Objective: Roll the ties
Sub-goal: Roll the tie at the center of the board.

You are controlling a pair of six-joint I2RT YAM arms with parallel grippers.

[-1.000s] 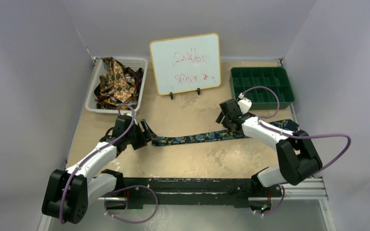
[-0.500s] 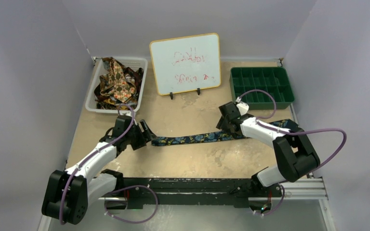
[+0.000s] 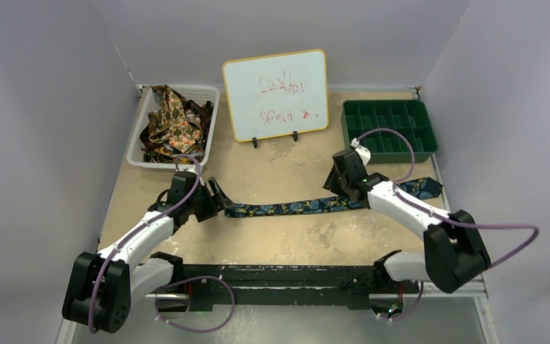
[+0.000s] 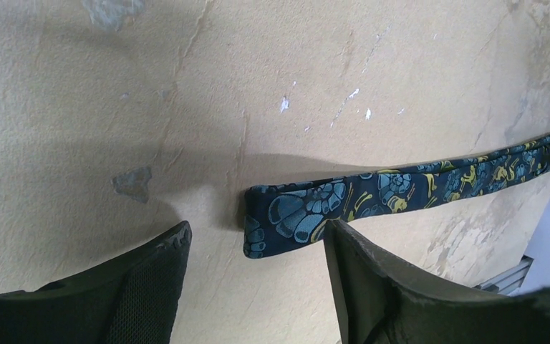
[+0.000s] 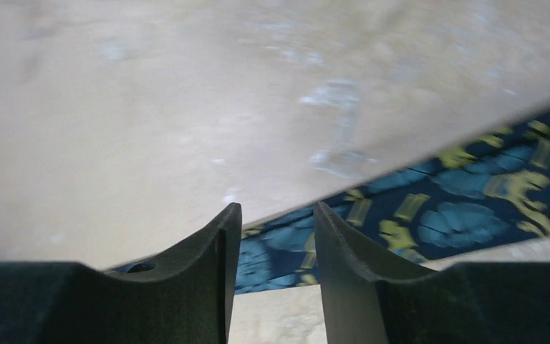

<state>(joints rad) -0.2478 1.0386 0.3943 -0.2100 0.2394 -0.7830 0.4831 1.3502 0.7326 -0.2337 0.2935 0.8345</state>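
Note:
A dark navy tie (image 3: 293,206) with blue and gold print lies flat across the table, its narrow end at the left and its wide end (image 3: 424,188) at the right. My left gripper (image 3: 215,198) is open at the narrow end. In the left wrist view the tie's end (image 4: 293,213) lies on the table between the spread fingers of the left gripper (image 4: 258,231), untouched. My right gripper (image 3: 337,192) hovers over the tie's right half. In the right wrist view the right gripper (image 5: 276,213) shows a narrow gap, with the tie (image 5: 437,208) on the table beyond it.
A white basket (image 3: 136,147) at the back left holds several more ties (image 3: 173,120) in brown, gold and red. A whiteboard (image 3: 276,93) stands at the back middle. A green compartment tray (image 3: 389,127) sits at the back right.
My right arm's elbow has swung right and toward the near edge, uncovering the tie's wide end. Its gripper stays over the tie. The left arm has not moved.

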